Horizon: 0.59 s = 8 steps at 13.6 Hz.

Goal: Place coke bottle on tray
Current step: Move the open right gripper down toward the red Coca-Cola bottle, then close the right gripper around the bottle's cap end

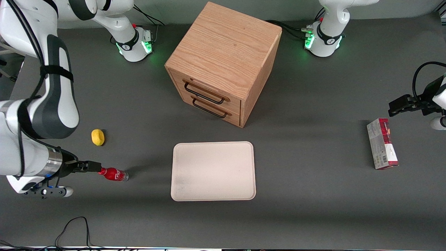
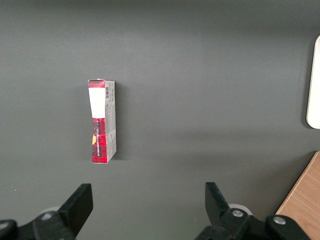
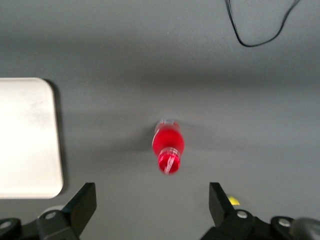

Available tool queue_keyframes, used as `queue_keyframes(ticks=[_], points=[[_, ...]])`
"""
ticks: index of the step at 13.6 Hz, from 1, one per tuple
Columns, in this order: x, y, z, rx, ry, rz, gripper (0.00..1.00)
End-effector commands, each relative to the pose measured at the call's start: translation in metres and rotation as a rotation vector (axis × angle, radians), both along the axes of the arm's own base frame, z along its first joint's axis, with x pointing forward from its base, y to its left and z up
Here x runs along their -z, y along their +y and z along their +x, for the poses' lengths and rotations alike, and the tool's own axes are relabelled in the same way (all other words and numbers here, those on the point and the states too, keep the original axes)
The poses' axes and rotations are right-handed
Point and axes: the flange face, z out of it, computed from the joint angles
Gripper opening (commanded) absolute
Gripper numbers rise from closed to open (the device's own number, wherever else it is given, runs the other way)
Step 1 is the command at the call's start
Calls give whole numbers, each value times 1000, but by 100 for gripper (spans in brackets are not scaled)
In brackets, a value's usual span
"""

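Toward the working arm's end of the surface [image 1: 313, 195], the pincer [image 3: 150, 205] is hovering above the coke bottle [image 1: 114, 174], fingers [image 3: 82, 202] spread wide and grasping nothing, apparently lining up for a descent. A lemon [image 1: 98, 137] is sitting nearby, farther from the front camera. Further along, the tray [image 1: 213, 170] is lying bare in front of the drawer cabinet [image 1: 223, 62], awaiting the bottle. The arm is reaching high, with its gripper pointing straight down.

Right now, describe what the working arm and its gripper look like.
The right arm has glossy white shells with dark grey joint bands, a black cable strapped along it, and a silver wrist ring. Its gripper has two black wedge-shaped fingers, spread open above the coke bottle.
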Motion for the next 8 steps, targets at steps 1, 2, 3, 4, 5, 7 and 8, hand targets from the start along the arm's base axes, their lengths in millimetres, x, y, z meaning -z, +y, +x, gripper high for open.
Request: queue_keyframes(ticks=[1, 2, 3, 4, 5, 7, 8], points=[[36, -8, -12, -11, -23, 15, 100], [45, -9, -13, -9, -30, 14, 100], [56, -9, -15, -9, -27, 13, 100], [64, -10, -17, -7, -28, 12, 100], [71, -11, -19, -6, -31, 11, 100], [84, -10, -24, -6, -18, 12, 100], [85, -10, -25, -5, -16, 12, 100]])
